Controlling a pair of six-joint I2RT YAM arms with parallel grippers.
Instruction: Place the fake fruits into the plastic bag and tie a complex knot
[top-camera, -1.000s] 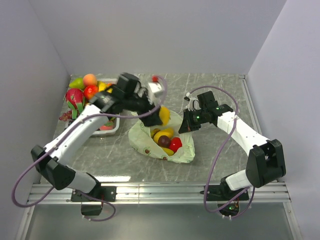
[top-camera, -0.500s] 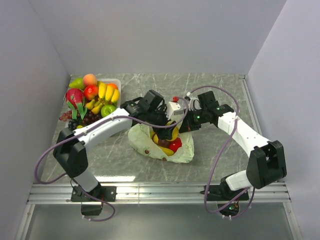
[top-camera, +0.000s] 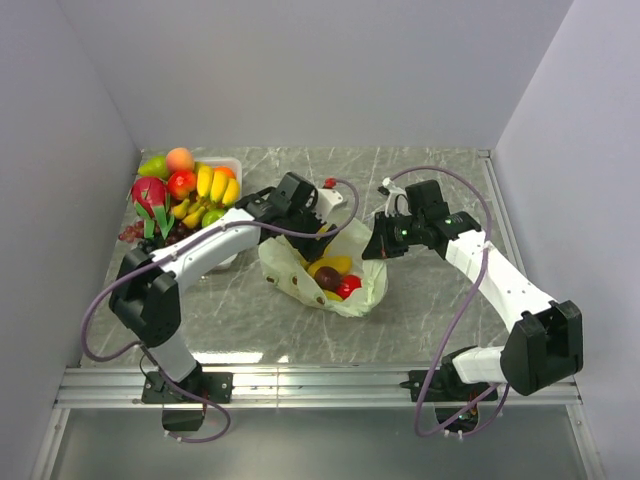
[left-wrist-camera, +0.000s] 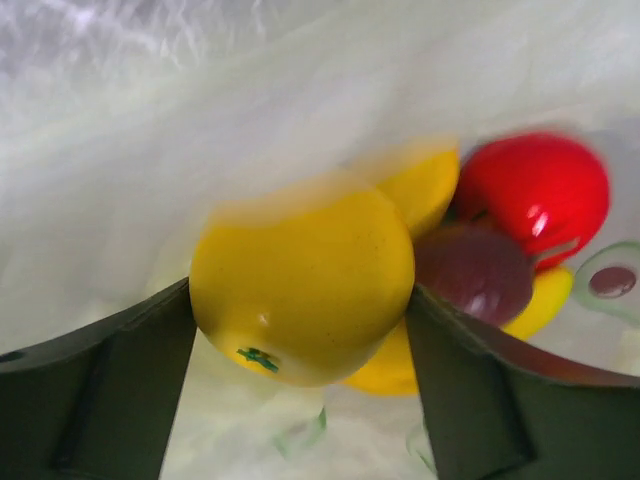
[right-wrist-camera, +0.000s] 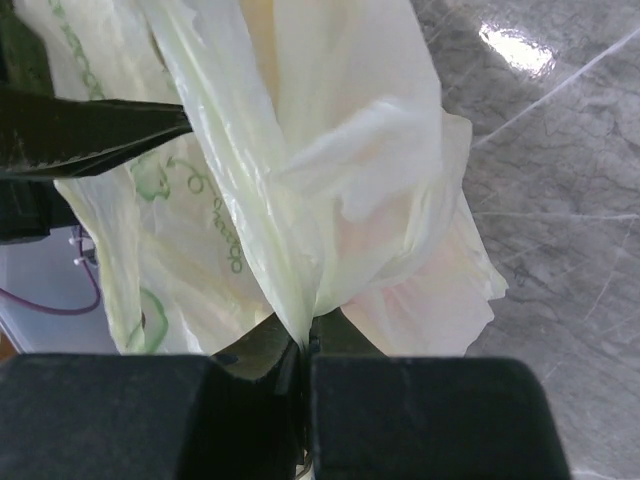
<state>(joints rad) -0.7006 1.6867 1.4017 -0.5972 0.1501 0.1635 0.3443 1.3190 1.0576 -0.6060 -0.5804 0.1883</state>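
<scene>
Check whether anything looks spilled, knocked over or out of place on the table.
Nothing much. The fruit pile overflows its tray, and dark grapes seem to hang past the left rim. The bag is crumpled but looks intact, its fruit all inside.

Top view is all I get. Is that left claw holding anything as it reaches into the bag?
Observer: Yes. Its wrist camera shows a lemon between the fingers of the left gripper, touching both.
Operator: And what is the other claw doing at the bag's edge?
Observer: The right gripper is shut, pinching a bunched fold of the bag at its fingertips.
</scene>
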